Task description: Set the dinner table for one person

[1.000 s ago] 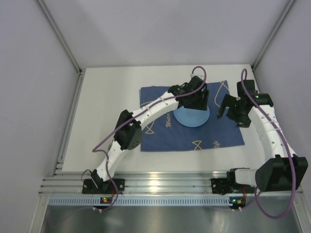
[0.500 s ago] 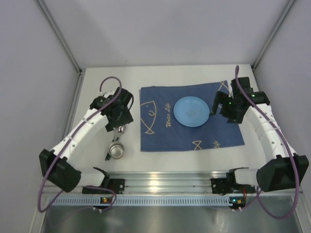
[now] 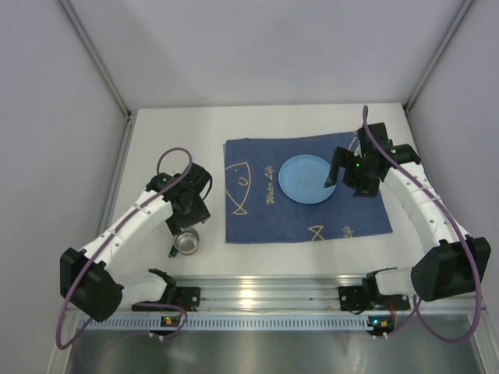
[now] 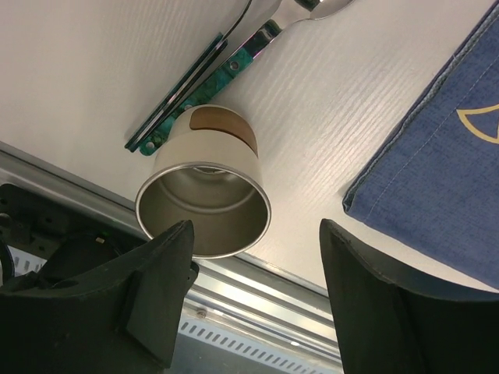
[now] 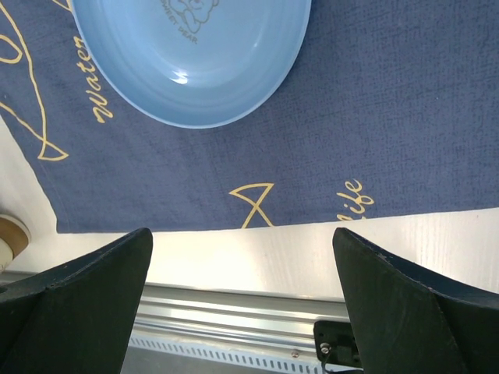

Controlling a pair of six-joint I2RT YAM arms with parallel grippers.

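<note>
The white dinner table (image 3: pixel 156 148) carries a dark blue fish-print cloth (image 3: pixel 257 210) with a light blue plate (image 3: pixel 306 179) on it. A steel cup (image 3: pixel 185 243) stands left of the cloth, near the front rail. My left gripper (image 3: pixel 185 220) hangs open just above and behind the cup (image 4: pixel 204 199), empty. Green-handled cutlery (image 4: pixel 210 74) lies on the table beyond the cup. My right gripper (image 3: pixel 343 175) is open and empty over the cloth (image 5: pixel 374 117) at the right rim of the plate (image 5: pixel 191 54).
Aluminium rails (image 3: pixel 257 292) run along the near edge and a rail (image 3: pixel 117 187) down the left side. Grey walls enclose the table on three sides. The cloth's corner (image 4: pixel 444 171) lies right of the cup.
My left arm left the plate on the cloth, swung to the left side of the table and came over the cup. My right gripper moved left toward the plate.
</note>
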